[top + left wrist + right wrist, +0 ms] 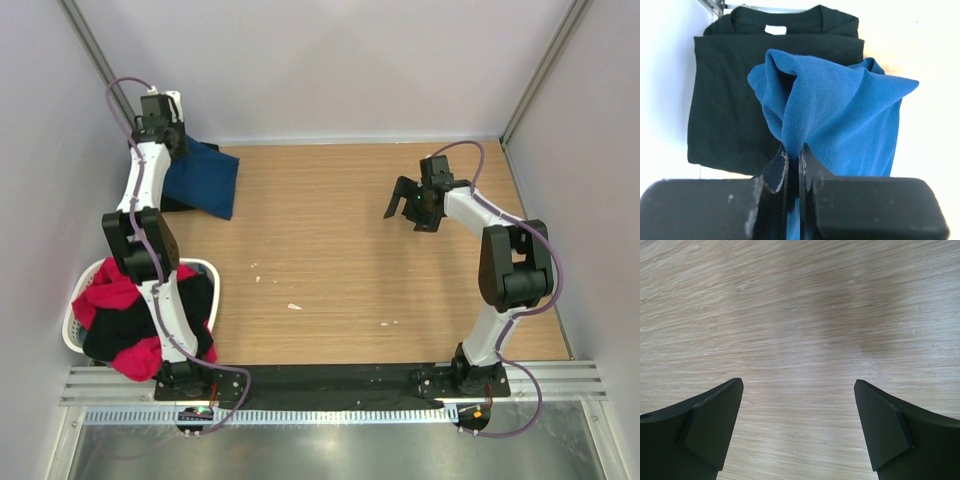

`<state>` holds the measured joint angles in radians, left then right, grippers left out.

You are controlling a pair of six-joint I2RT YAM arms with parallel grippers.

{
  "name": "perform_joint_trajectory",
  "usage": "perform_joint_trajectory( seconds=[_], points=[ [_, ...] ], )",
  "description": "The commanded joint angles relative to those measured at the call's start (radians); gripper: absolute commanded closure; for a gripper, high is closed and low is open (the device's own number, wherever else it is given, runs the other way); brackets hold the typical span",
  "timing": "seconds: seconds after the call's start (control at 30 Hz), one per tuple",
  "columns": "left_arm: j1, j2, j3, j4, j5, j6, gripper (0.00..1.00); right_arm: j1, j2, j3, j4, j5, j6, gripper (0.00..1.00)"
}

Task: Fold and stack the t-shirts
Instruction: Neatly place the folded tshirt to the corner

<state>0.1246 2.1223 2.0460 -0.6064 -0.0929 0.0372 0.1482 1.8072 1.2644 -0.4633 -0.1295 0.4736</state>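
Open room: your table shows bare wood across the middle and right, shut in by pale walls on three sides
Edges: the white basket sits at the near-left edge, beside the left arm's lower links
Left gripper: pinched tight on a bunched fold of the blue t-shirt, in the far-left corner
Right gripper: fingers spread wide with nothing between them, over wood right of centre
Count: two arms; two tees in the corner, the blue one and one black t-shirt; one basket of red and black clothes, whose number you cannot tell
Lie: the black tee is folded flat, and the blue one hangs partly over its right side
Views: only your left wrist view shows the pinch and the black collar; only the top view shows the basket
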Motion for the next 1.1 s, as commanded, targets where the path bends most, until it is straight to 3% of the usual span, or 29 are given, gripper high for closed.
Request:
perform_joint_trajectory(
  seconds=[0.0, 0.4, 0.67, 0.87, 1.07],
  points=[
    [0.027, -0.044, 0.051, 0.097, 0.015, 0.013, 1.0, -0.004, -0.017, 0.018, 0.029, -0.002, 0.01, 0.0],
    [0.05, -0.096, -0.027, 0.189, 0.019, -0.011, 1.0, -0.004, -0.009, 0.006, 0.04, -0.022, 0.016, 0.0],
    [0.053, -0.189, -0.25, 0.433, -0.07, 0.01, 1.0, -0.004, -0.002, 0.012, 0.041, -0.036, 0.013, 0.0],
    [0.109, -0.219, -0.411, 0.651, -0.01, -0.031, 1.0, -0.004, 0.003, -0.002, 0.054, -0.061, 0.025, 0.0],
    [0.124, -0.177, -0.42, 0.738, -0.065, -0.014, 1.0, -0.004, 0.001, 0.001, 0.054, -0.07, 0.023, 0.0]
  ],
)
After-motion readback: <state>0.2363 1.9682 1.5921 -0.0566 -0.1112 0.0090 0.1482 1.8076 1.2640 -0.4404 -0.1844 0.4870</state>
